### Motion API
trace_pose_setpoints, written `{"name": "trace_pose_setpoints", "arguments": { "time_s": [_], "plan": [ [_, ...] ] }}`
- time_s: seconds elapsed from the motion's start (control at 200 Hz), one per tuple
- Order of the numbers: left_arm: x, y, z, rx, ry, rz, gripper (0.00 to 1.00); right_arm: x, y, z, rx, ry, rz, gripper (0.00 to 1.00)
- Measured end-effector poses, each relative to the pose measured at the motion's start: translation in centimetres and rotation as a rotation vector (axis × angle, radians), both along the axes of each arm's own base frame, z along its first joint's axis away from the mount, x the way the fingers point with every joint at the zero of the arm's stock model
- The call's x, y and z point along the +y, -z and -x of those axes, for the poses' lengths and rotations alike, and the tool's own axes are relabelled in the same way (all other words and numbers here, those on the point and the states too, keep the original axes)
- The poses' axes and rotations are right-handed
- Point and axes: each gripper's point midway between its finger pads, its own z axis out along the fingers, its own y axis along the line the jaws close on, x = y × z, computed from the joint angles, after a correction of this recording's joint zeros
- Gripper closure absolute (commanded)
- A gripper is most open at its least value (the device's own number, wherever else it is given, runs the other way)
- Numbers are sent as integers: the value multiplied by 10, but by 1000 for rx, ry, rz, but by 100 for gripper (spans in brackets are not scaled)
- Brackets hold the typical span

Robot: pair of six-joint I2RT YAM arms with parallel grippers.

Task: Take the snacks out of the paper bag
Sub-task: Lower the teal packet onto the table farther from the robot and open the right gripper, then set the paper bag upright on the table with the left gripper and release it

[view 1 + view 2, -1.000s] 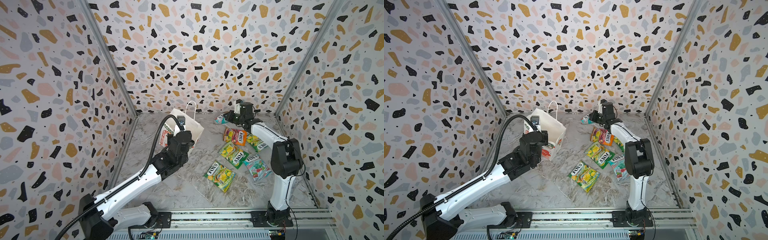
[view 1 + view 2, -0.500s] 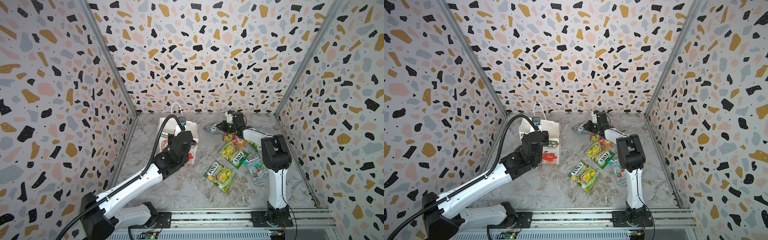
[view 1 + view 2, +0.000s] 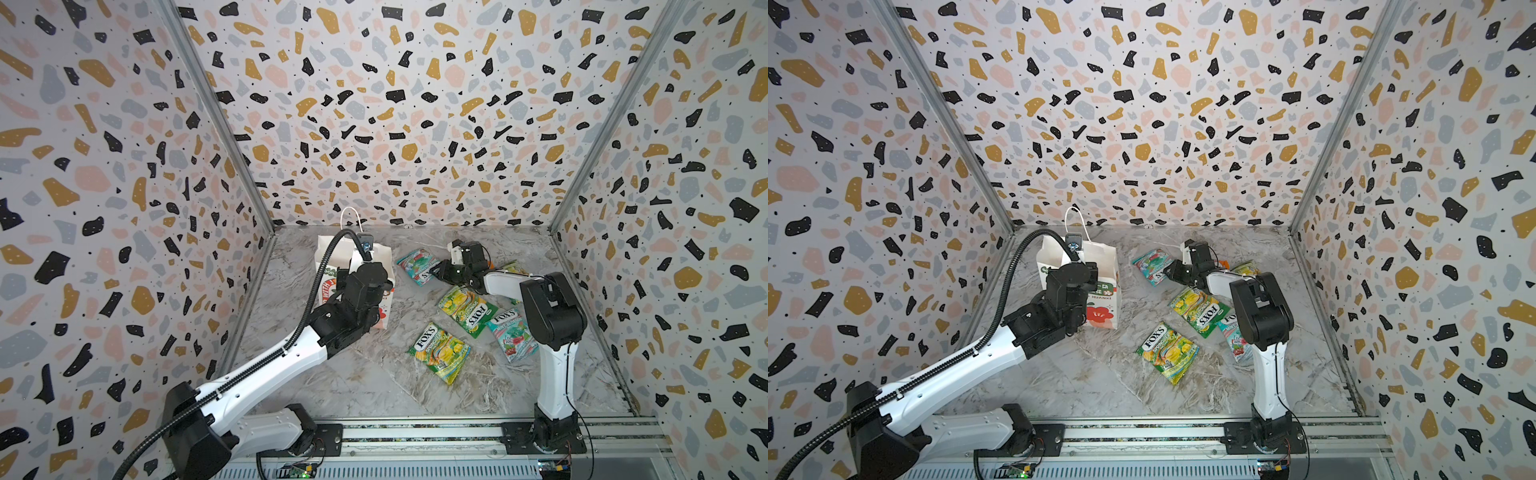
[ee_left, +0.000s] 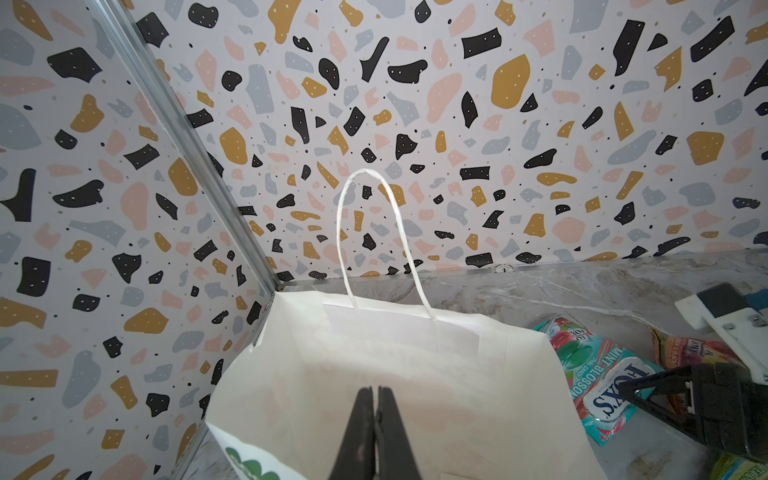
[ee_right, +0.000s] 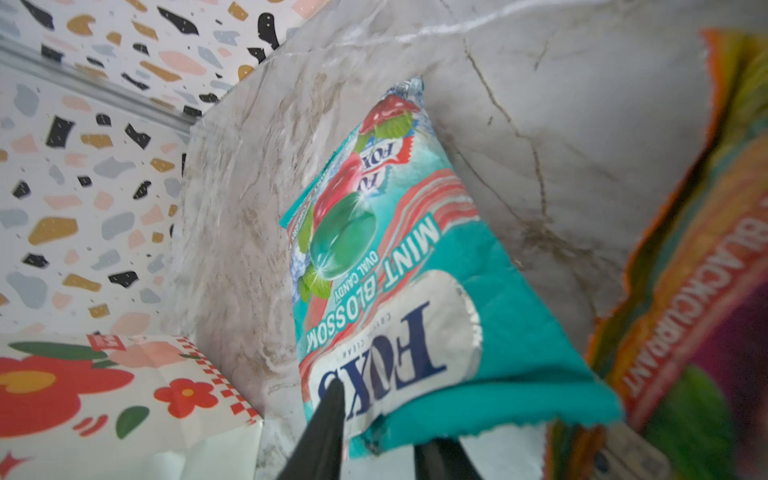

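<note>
The paper bag [image 3: 332, 253] [image 3: 1100, 259] is seen standing upright on the table [image 3: 374, 382], at the back left, with its mouth open and one cord handle [image 4: 370, 232] raised above the far rim. The left gripper [image 4: 376, 392] is held over the near side of the bag's mouth, and its jaws are pressed tightly together. Whether paper or cord is pinched between them cannot be told.

The snacks are found outside the bag, spread over the table to its right. A teal packet [image 3: 417, 266] [image 3: 1152, 266] [image 5: 395, 270] is laid flat nearest the bag, apart from it. The right gripper [image 3: 435, 272] [image 4: 627, 392] is placed at the end of that packet that faces away from the bag. In the right wrist view its jaws are shown parted, with one finger [image 5: 328, 424] overlapping the printed logo and the packet's torn-edged end lying between the two. No firm hold on it is shown.

An orange-pink packet [image 4: 690, 345] [image 5: 685, 291] is seen just beside the teal one, largely hidden by the right arm in both top views. Two green-yellow packets [image 3: 467, 309] [image 3: 440, 353] are laid nearer the front, and a third [image 3: 513, 266] is partly covered behind the right arm. A second teal packet [image 3: 511, 332] [image 3: 1235, 336] is set against the right arm's upright link, touching one green-yellow packet.
</note>
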Motion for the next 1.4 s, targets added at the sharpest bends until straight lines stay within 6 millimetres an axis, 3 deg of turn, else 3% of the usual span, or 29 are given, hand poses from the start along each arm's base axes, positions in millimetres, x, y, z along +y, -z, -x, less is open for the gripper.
{"name": "trace_pose_setpoints", "arguments": {
  "time_s": [0.325, 0.491, 0.646, 0.806, 0.971, 1.126, 1.402],
  "plan": [
    [3, -1, 0, -3, -18, -3, 100, -5, -38, 3, -95, -1, 29, 47],
    [3, -1, 0, -4, -18, -1, 100, -1, -86, 14, -193, -34, 30, 47],
    [0, 0, 0, -1, -3, 2, 100, 19, -137, 36, -297, -112, 25, 47],
    [-7, 2, -2, 12, 47, 15, 100, 30, -166, 54, -357, -143, 34, 47],
    [-14, -9, -2, 14, 88, 74, 100, 12, -177, 56, -382, -96, 81, 47],
    [-17, -22, 0, 0, 95, 180, 100, -7, -176, 61, -379, -56, 122, 46],
    [-17, -13, 10, 13, 116, 372, 100, -20, -172, 67, -381, -32, 148, 46]
  ]
}}
